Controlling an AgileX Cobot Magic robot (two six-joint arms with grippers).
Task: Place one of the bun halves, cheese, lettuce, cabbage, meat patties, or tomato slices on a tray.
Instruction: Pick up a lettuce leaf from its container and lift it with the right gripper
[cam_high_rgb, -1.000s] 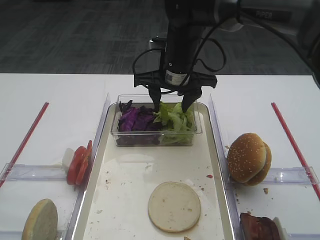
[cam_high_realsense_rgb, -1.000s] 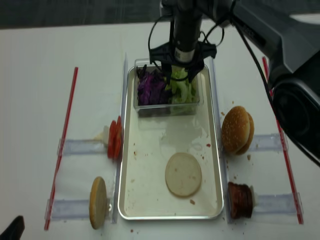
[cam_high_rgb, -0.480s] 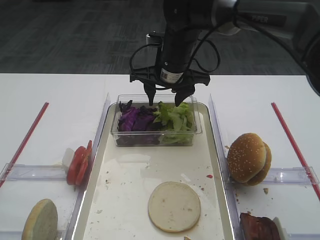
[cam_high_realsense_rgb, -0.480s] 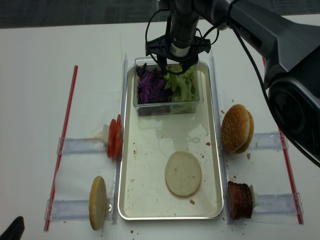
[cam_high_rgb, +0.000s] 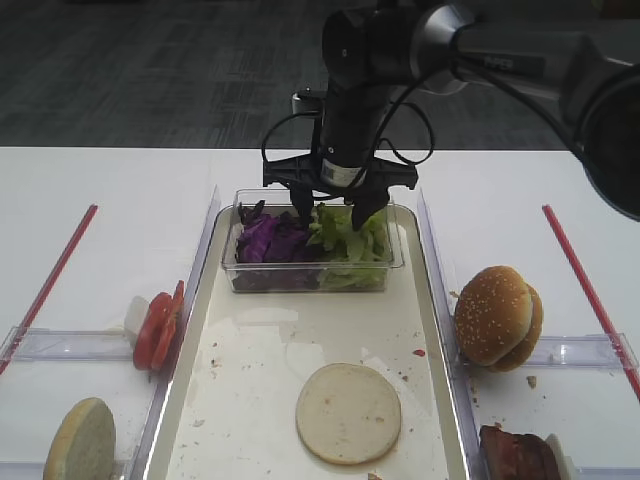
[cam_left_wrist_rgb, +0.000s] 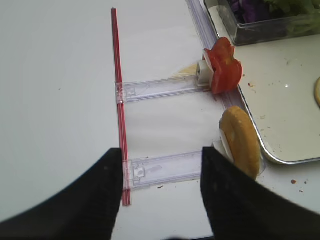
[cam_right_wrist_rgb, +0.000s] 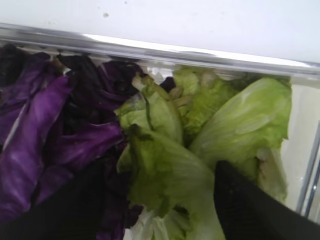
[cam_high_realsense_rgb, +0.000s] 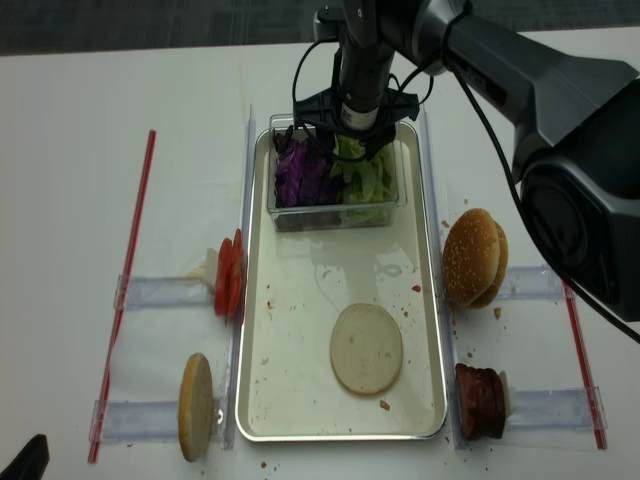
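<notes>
The right gripper (cam_high_rgb: 331, 208) hangs over the clear tub (cam_high_rgb: 310, 272) at the far end of the tray (cam_high_rgb: 196, 330). Its two fingers are spread wide and hold nothing. The tips dip just inside the tub, one on each side of a clump of lettuce (cam_high_rgb: 350, 236). In the right wrist view the dark fingers (cam_right_wrist_rgb: 252, 210) sit low at the bottom, with green lettuce (cam_right_wrist_rgb: 200, 135) between them and the tub's far rim (cam_right_wrist_rgb: 150, 50) close above.

The cabbage (cam_high_rgb: 268, 240) fills the left half of the tub and touches the lettuce in the middle. The tub walls are close on all sides, so there is little room in there.

The near part of the tray is mostly bare. One flat pale bun (cam_high_rgb: 348, 412) lies there, well apart from the tub and from the tray's edges.

Tomato slices (cam_high_rgb: 157, 328) stand on edge in a clear rack (cam_high_rgb: 70, 344), just outside the tray's left edge. Another bun half (cam_high_rgb: 80, 440) stands nearer on the left. A sesame bun (cam_high_rgb: 496, 316) stands just outside the right edge, with meat (cam_high_rgb: 518, 454) nearer. A red strip (cam_high_rgb: 48, 285) lies on the white table (cam_high_rgb: 120, 190) far out on the left.

The left gripper (cam_left_wrist_rgb: 160, 200) is high over the table by the left racks, fingers apart and holding nothing.
</notes>
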